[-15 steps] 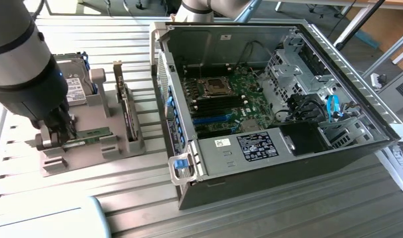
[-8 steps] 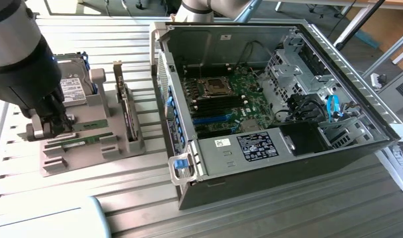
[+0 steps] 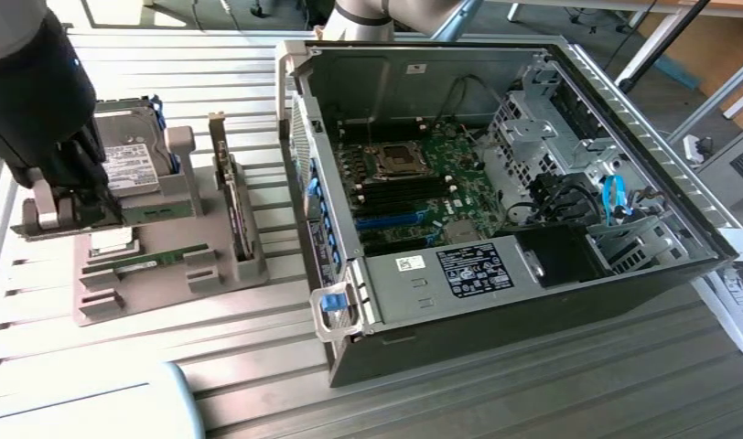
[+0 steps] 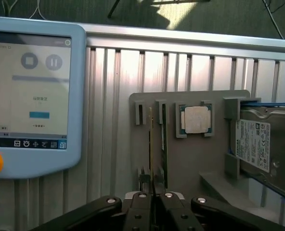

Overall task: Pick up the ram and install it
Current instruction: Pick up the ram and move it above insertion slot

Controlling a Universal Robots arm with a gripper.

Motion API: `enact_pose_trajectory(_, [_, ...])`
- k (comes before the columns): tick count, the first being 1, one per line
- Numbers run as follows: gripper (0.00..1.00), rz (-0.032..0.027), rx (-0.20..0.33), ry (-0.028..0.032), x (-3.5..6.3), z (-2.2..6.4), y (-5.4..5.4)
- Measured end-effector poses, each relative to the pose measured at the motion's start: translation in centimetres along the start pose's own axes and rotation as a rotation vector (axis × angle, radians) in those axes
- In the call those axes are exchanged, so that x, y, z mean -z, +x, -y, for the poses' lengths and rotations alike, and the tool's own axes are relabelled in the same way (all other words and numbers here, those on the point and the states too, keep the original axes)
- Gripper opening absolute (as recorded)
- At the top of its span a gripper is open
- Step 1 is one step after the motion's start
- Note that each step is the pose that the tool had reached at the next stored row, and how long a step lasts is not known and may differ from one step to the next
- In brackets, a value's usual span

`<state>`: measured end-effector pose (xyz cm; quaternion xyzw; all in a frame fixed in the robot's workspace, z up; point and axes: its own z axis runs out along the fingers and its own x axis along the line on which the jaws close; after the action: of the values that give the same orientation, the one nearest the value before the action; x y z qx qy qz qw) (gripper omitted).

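On the slatted metal desk (image 3: 243,361), the ram (image 3: 145,263) is shown seated in a grey holder (image 3: 164,294), with the end effector (image 4: 153,190) holding another stick above it.

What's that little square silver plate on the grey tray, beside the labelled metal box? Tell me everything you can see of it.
The processor chip is a flat square with a pale, dull silvery metal lid and a thin greenish board edge showing around it. It lies flat, lid up, in a raised frame on the grey holder, whose lips meet its sides. The hard drive stands close beside it without touching. Nothing rests on it.
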<state>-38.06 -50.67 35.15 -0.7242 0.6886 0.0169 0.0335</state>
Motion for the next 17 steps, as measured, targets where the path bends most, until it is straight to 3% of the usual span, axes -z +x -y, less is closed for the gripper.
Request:
enact_pose_trajectory(4, [0.13,0.0000,0.000,0.0000,2.47,0.06,-0.2])
enact_pose_trajectory(8, [0.13,-0.0001,0.000,-0.0001,3.91,0.10,-0.3])
enact_pose_trajectory(11, [0.13,0.0044,0.000,-0.0015,4.09,0.37,-0.3])
enact_pose_trajectory(17, [0.13,0.0087,-0.001,-0.0115,4.00,2.94,-0.1])
